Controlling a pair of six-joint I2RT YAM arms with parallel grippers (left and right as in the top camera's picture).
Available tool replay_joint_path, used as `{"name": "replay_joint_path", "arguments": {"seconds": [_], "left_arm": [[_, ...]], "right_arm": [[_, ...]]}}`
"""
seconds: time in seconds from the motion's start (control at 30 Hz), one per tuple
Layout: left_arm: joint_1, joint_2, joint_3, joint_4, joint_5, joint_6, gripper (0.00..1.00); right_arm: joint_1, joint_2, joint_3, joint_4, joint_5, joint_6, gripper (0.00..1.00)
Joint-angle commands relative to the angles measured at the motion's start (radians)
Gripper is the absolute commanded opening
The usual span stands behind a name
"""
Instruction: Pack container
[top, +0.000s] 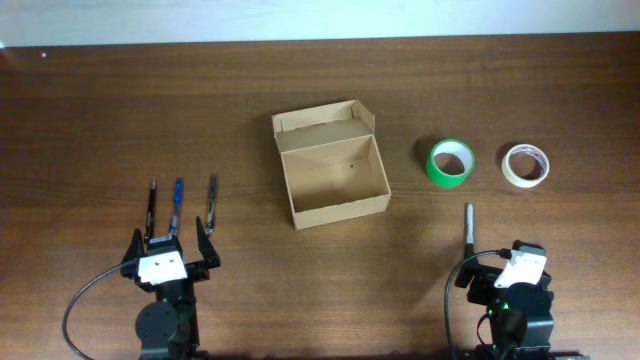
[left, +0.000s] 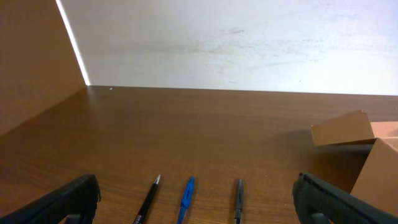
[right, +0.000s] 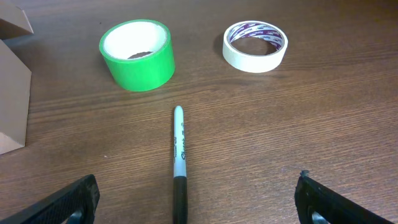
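The container (top: 333, 175) is an open, empty brown cardboard box at the table's middle, its lid flap folded back. Its corner shows in the left wrist view (left: 373, 152) and the right wrist view (right: 12, 93). Three pens lie at the front left: black (top: 152, 208), blue (top: 176, 205), dark grey (top: 211, 203). A green tape roll (top: 451, 162) and a white tape roll (top: 526, 165) lie right of the box. A grey-and-black marker (top: 468, 230) lies below them. My left gripper (top: 168, 245) is open just before the pens. My right gripper (top: 505, 270) is open with the marker (right: 179, 162) on the table below and ahead of its fingers, untouched.
The wooden table's far edge (top: 320, 40) meets a white wall. In the left wrist view the pens point toward the wall: black (left: 148, 200), blue (left: 185, 198), dark grey (left: 238, 199). The rolls also show in the right wrist view: green (right: 137, 55), white (right: 255, 45).
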Motion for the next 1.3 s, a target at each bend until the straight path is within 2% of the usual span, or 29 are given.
{"name": "replay_joint_path", "arguments": {"seconds": [0.0, 1.1, 1.23, 1.27], "left_arm": [[0.005, -0.009, -0.005, 0.002, -0.011, 0.012, 0.99], [0.005, -0.009, -0.005, 0.003, -0.011, 0.011, 0.99], [0.005, -0.009, -0.005, -0.007, 0.084, 0.012, 0.99], [0.005, -0.008, -0.005, -0.011, 0.105, 0.011, 0.99]], "right_arm": [[-0.008, -0.009, -0.009, 0.003, 0.005, 0.008, 0.99], [-0.008, -0.009, -0.009, 0.003, 0.005, 0.008, 0.99], [-0.008, -0.009, -0.009, 0.008, 0.0, 0.013, 0.99], [-0.008, -0.009, -0.009, 0.016, -0.091, 0.082, 0.99]]}}
